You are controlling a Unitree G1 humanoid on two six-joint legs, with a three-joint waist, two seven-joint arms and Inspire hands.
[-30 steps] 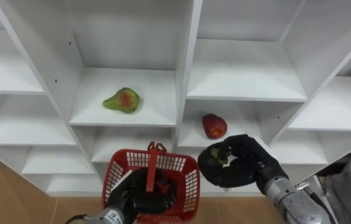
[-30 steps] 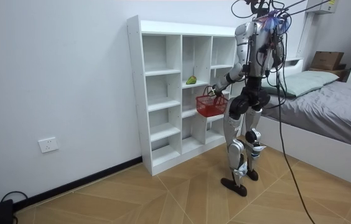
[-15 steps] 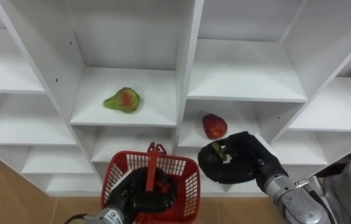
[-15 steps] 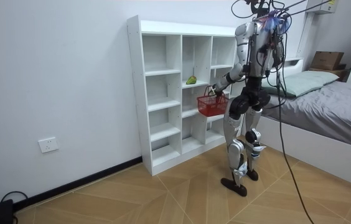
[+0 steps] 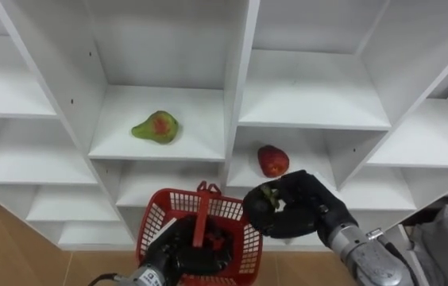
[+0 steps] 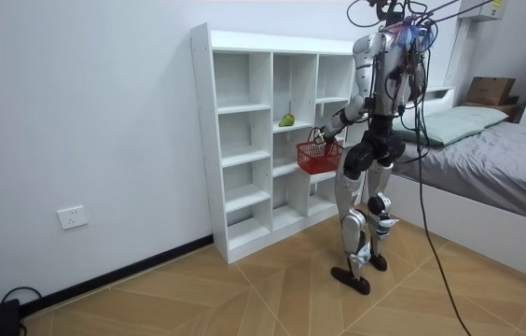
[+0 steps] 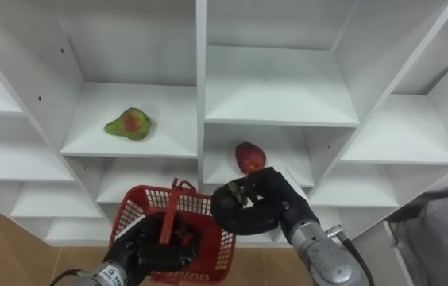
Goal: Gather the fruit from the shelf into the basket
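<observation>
Red mesh basket (image 5: pixel 246 237) hangs from our left hand (image 5: pixel 178 253), clenched on its handle, while our right hand (image 5: pixel 307 210) curls round a small greenish fruit (image 5: pixel 269 196) at its rim.

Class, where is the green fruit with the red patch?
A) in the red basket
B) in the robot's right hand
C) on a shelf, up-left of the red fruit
C: the green fruit lies on a shelf, above and left of the red fruit.

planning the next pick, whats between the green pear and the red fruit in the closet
The closet's white upright divider stands between the green pear and the red fruit, seen in both eye views.
</observation>
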